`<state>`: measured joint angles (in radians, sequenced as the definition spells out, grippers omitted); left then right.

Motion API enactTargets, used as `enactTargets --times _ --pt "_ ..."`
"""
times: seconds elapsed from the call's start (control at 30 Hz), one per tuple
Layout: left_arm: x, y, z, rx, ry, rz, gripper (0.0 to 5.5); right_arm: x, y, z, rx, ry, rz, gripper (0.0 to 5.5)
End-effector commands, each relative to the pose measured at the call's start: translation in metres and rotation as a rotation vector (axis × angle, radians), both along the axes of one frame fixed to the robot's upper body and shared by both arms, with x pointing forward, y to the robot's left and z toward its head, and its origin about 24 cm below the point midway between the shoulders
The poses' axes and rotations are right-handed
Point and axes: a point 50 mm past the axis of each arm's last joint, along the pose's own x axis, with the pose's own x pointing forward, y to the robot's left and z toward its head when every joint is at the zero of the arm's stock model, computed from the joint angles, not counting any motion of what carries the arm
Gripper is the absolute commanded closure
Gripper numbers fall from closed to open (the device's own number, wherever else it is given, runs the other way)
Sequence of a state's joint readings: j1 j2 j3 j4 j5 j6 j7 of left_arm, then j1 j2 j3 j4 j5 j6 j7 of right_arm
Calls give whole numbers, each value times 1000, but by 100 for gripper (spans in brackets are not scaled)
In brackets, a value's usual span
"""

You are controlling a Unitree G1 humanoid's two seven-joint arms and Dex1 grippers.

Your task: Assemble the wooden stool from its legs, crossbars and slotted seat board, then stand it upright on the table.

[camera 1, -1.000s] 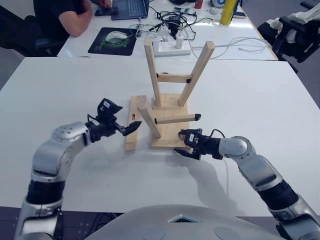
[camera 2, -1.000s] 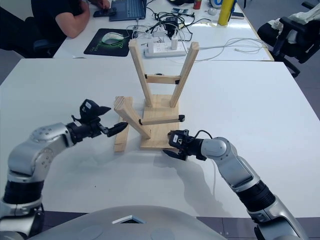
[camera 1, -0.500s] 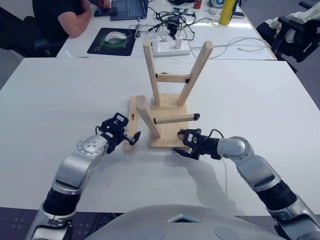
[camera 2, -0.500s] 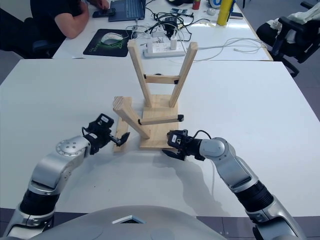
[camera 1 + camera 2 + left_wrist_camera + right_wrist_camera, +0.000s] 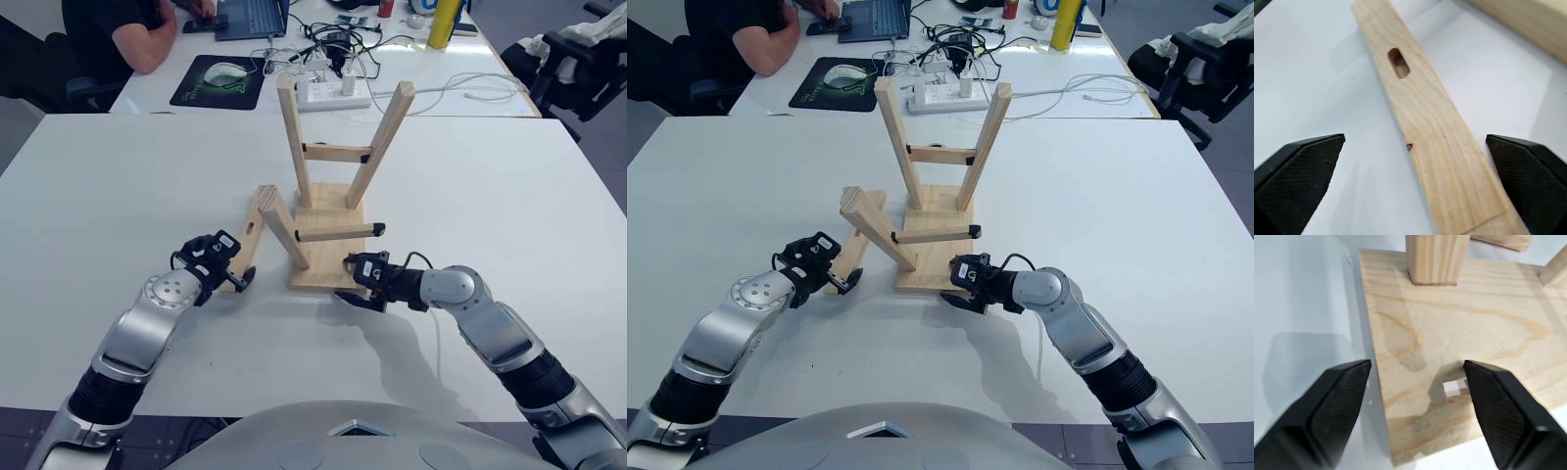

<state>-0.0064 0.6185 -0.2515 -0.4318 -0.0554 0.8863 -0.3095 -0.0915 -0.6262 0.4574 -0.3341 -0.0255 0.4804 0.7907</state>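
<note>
Left gripper (image 5: 229, 268) gapes empty astride the slotted pale-wood leg (image 5: 1420, 122), hiding its near end. Right gripper (image 5: 355, 281), lower middle, likewise at the oblong wooden seat board (image 5: 1449, 333).

White counter (image 5: 509, 196) in front. Just behind, a second white desk (image 5: 157, 93): carries a black mouse pad (image 5: 196, 90) with a mouse (image 5: 227, 70), a power strip (image 5: 333, 93) among tangled cables (image 5: 323, 44), a laptop (image 5: 253, 15), a yellow bottle (image 5: 446, 20). Black office chair (image 5: 573, 59) far right, over grey floor (image 5: 607, 147).

Stool legs (image 5: 297, 137) bar mid-table; room lies along both table (image 5: 509, 196) sides.
</note>
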Motion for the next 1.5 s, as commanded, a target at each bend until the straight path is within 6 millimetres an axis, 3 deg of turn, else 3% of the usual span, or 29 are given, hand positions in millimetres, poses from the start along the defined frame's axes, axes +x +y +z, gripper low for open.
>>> enactTargets --times 0.03,0.23,0.33,0.77,1.07,1.27,1.5 --pt "1 -1 -4 -36 34 17 11 -10 -3 -17 -36 108 -3 199" --pt "-7 -3 -20 -212 170 113 11 -7 -2 -16 -34 99 4 199" --pt "-9 0 -24 -296 225 169 60 -6 -1 -15 -30 96 4 199" --pt "2 11 -24 -279 194 155 236 -5 1 -15 -22 91 6 199" --pt "38 15 11 -460 -80 131 345 5 4 -1 77 -22 -9 199" --pt "55 40 34 -522 -257 181 345 15 5 18 177 -108 -2 199" --pt "66 60 52 -544 -355 210 345 13 -6 26 150 -122 27 199"
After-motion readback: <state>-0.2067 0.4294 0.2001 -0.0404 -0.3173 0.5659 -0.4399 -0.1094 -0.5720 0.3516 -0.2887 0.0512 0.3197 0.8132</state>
